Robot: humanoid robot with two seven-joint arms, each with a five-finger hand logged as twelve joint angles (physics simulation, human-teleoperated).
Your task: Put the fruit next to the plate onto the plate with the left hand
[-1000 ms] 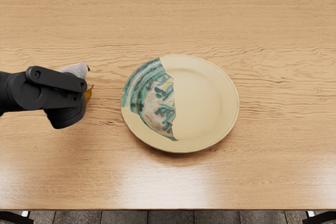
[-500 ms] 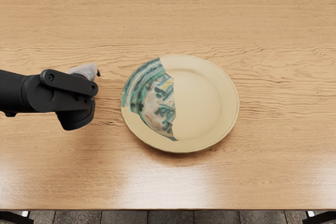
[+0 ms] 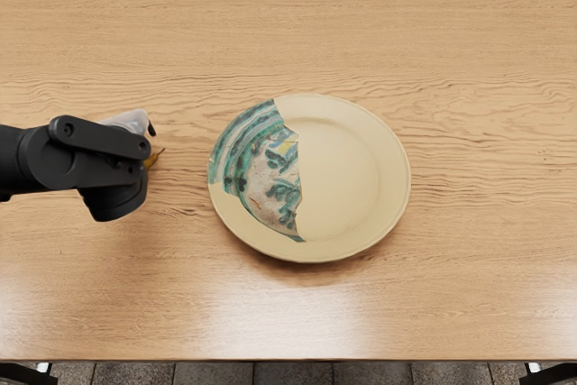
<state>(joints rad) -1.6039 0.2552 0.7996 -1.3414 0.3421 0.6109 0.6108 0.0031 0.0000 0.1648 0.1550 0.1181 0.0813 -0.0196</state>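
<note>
One arm [image 3: 27, 161] is in view, the left one, black and reaching in from the picture's left edge across the wooden table [image 3: 433, 51]. Its hand [image 3: 113, 171] sits left of the plate [image 3: 361, 178], well short of the rim, with a strip of bare wood between them. The hand's dark back faces the camera and covers nearly everything under it. A pale grey part pokes out at its far edge. The fruit [image 3: 153, 159] shows only as a thin yellow-orange sliver at the hand's right side, on the side toward the plate; the rest is hidden, so its kind and shape cannot be made out. The sliver is off the plate and apart from its rim. Whether the hand has closed on the fruit, or merely rests over it, cannot be told from this view, and neither can whether the fruit touches the table. The plate is round and cream, lying flat near the table's middle, with a green and teal pattern over its left part and plain glaze on the right. No dark shadow shows under the hand on the wood.
</note>
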